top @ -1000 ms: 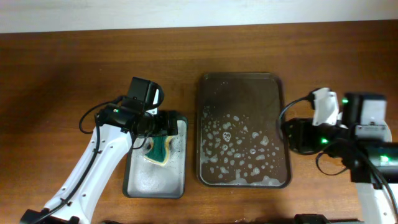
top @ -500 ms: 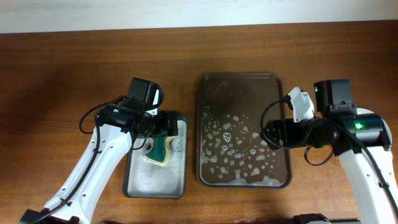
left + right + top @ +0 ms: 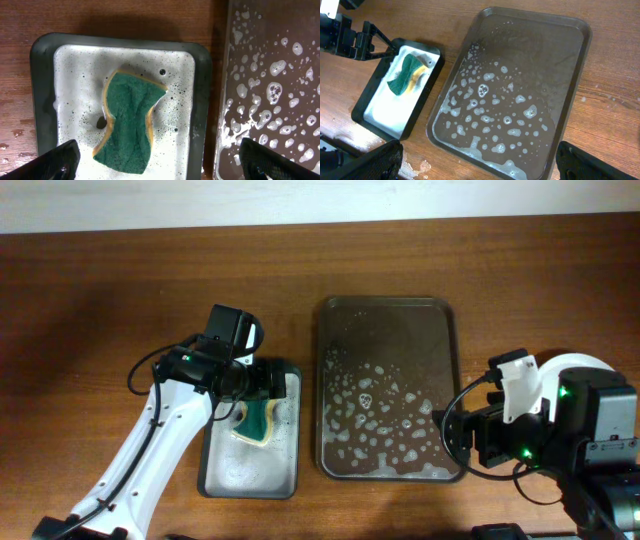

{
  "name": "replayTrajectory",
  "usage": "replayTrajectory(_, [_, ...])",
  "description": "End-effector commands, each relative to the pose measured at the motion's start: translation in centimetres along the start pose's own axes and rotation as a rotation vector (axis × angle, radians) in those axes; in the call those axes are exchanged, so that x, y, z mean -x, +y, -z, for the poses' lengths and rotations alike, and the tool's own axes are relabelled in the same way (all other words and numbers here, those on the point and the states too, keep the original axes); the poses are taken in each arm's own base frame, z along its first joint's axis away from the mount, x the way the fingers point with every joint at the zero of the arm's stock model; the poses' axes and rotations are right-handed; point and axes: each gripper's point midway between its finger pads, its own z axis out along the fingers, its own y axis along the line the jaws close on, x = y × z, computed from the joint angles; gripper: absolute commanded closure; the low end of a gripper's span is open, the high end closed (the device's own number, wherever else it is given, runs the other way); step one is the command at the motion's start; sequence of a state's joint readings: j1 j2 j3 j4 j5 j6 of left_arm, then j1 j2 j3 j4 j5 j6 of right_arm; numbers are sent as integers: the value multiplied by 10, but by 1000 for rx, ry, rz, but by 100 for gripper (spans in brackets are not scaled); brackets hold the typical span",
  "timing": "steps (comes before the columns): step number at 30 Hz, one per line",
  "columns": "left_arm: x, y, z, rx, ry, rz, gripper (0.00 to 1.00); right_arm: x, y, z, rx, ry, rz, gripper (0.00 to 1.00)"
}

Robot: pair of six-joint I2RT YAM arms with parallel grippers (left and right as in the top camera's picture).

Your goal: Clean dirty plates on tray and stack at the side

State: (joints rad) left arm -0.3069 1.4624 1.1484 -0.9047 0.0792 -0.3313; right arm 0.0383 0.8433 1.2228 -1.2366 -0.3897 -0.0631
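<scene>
Mid-worktop, one brown tray (image 3: 392,322) holds soap suds (image 3: 368,394), one grey tray (image 3: 204,466) one green sponge (image 3: 258,420); left gripper (image 3: 162,166) and right gripper (image 3: 480,164) gape wide, empty.

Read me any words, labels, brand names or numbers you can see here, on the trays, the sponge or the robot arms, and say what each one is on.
None: no view shows any readable text.
The brown tray shows only soap suds.
The grey tray and the green sponge carry no markings.
The white piece on the right arm looks blank at this size.
</scene>
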Motion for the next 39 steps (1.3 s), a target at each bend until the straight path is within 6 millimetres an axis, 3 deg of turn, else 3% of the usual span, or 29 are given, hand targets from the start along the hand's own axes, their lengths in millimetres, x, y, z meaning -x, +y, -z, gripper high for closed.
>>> replayTrajectory(1, [5,-4,8,-19,-25,-8,0,-1,1,1,0,5,12,1])
replayTrajectory(5, [5,-4,8,-19,-25,-8,0,-2,2,1,4,9,10,1])
replayTrajectory(8, [5,-4,8,-19,-25,-8,0,-13,0,6,-27,36,103,1])
replayTrajectory(10, [5,-4,8,-19,-25,-8,0,-11,7,21,-36,-44,256,1])
replayTrajectory(14, [5,-4,8,-19,-25,-8,0,7,0,38,-149,-302,355,1])
replayTrajectory(18, [5,-4,8,-19,-25,-8,0,-6,-14,11,-196,-450,390,1])
replayTrajectory(23, [5,-4,8,-19,-25,-8,0,-55,-37,-54,-163,-518,254,1])
replayTrajectory(27, [5,-4,8,-19,-25,-8,0,-69,-49,-84,-163,-567,257,1])
replayTrajectory(31, [5,-4,8,-19,-25,-8,0,-68,-55,-101,-166,-617,272,1])
replayTrajectory(34, [5,-4,8,-19,-25,-8,0,-53,-54,-97,-173,-729,308,1])
replayTrajectory(39, [5,-4,8,-19,-25,-8,0,-53,-55,-99,-174,-751,315,1])
